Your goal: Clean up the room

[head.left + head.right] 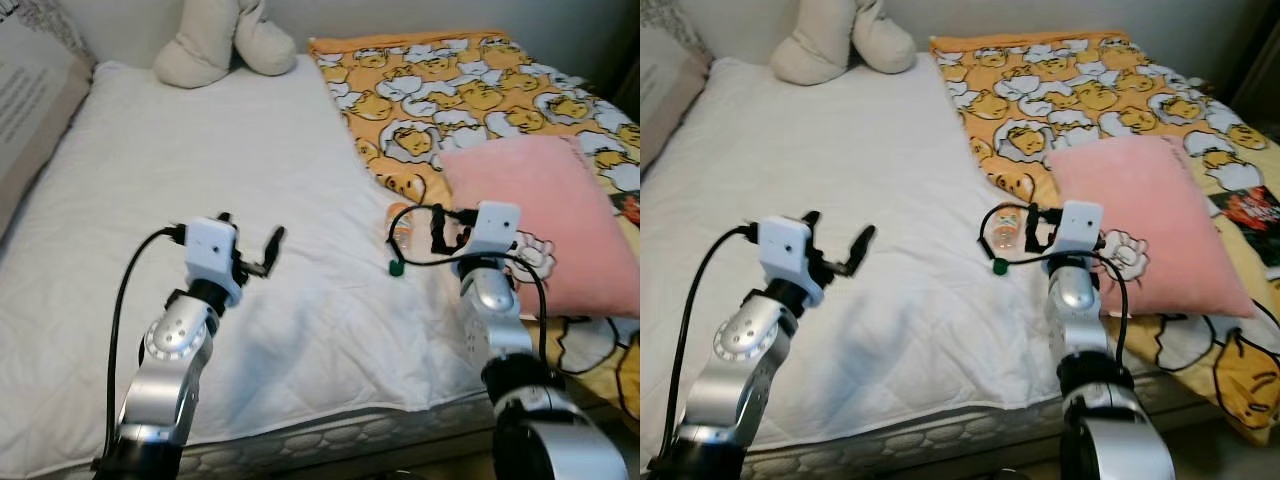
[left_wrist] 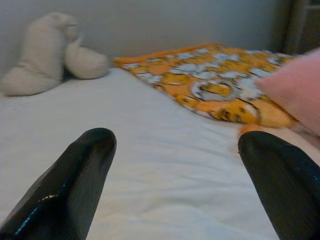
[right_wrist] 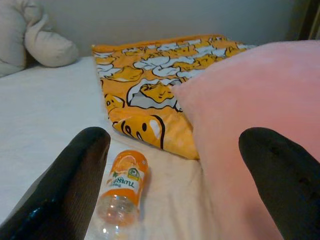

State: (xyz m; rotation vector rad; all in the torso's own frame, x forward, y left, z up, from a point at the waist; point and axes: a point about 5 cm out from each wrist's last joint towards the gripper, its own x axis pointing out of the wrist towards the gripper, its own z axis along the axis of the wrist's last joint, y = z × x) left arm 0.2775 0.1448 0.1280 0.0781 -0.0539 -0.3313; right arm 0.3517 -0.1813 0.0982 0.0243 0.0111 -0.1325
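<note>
Tidying is looking barely begun; the plastic bottle [image 3: 122,192] with the orange label is lying on its side on the white bed [image 1: 200,180] at centre frame, just beside the orange blanket [image 1: 470,90], and nothing is being held. Both the right gripper [image 3: 172,195] and the left gripper [image 2: 170,190] are hovering spread wide and empty; the pink pillow [image 1: 535,220] at right is crowding the bottle, while the cream plush toy [image 1: 220,40] is sitting at upper left.
</note>
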